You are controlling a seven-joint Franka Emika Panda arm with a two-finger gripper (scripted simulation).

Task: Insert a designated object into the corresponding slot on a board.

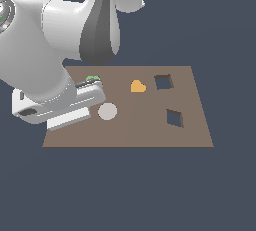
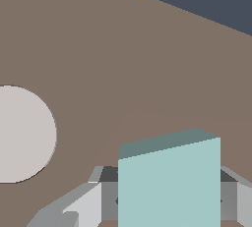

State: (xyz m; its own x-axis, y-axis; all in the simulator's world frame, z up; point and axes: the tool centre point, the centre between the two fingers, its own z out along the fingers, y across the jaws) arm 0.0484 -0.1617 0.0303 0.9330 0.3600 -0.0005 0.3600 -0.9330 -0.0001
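Note:
The pale teal block (image 2: 169, 186) stands between my gripper's (image 2: 169, 202) fingers in the wrist view, and the grey finger pads (image 2: 109, 199) touch its two sides. In the exterior view the gripper's hand (image 1: 75, 102) is low over the left part of the brown board (image 1: 130, 132) and hides the block. The diamond-shaped slot (image 1: 174, 118) lies at the exterior view's right, well apart from the gripper.
A grey disc (image 1: 107, 111) lies on the board just beside the gripper and also shows in the wrist view (image 2: 22, 133). A green piece (image 1: 92, 79) peeks out behind the hand. An orange heart-like piece (image 1: 138, 86) and an upright square hole (image 1: 163, 81) lie farther back.

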